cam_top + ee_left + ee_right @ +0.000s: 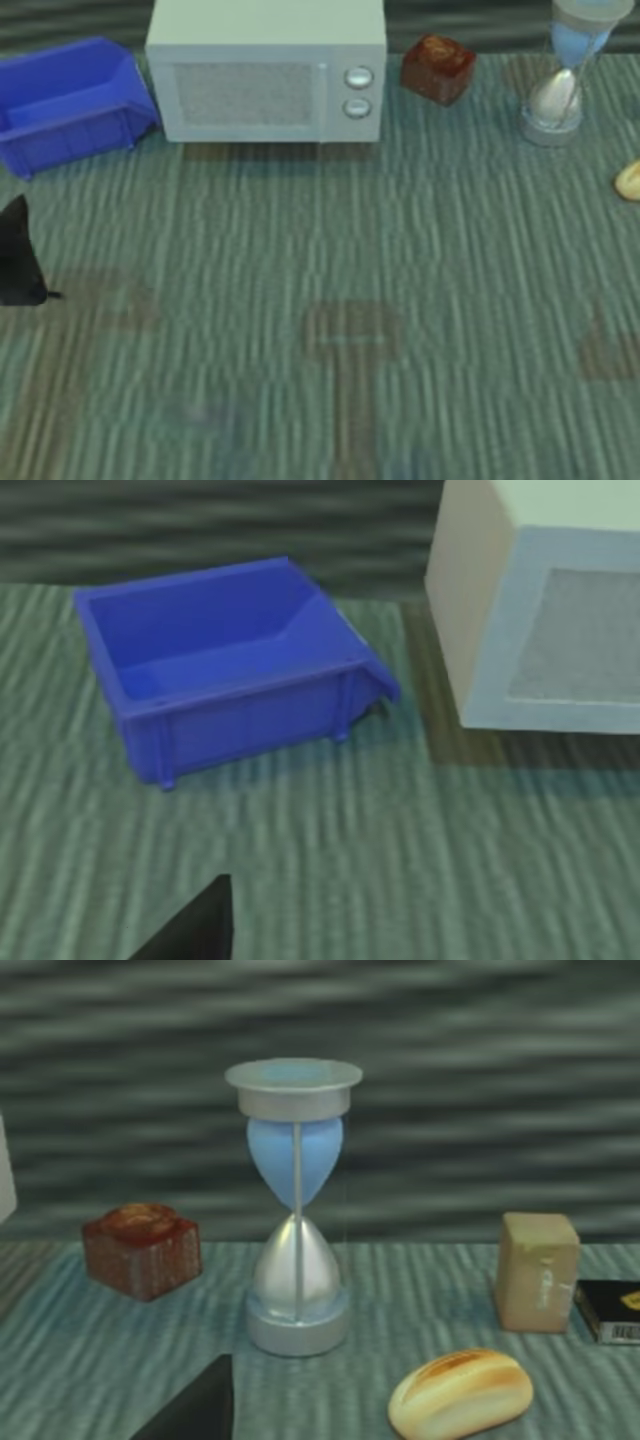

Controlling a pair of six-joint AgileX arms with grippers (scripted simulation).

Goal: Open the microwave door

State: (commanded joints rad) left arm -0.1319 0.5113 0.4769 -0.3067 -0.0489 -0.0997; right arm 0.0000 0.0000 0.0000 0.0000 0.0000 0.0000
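Your left gripper (20, 262) sits at the table's (330, 290) left edge, touching nothing; you cannot tell its finger spread. The microwave (266, 68) stands at the far edge, long axis along it, its door (245, 95) closed and facing the open table. A blue bin (70, 100) sits just left.
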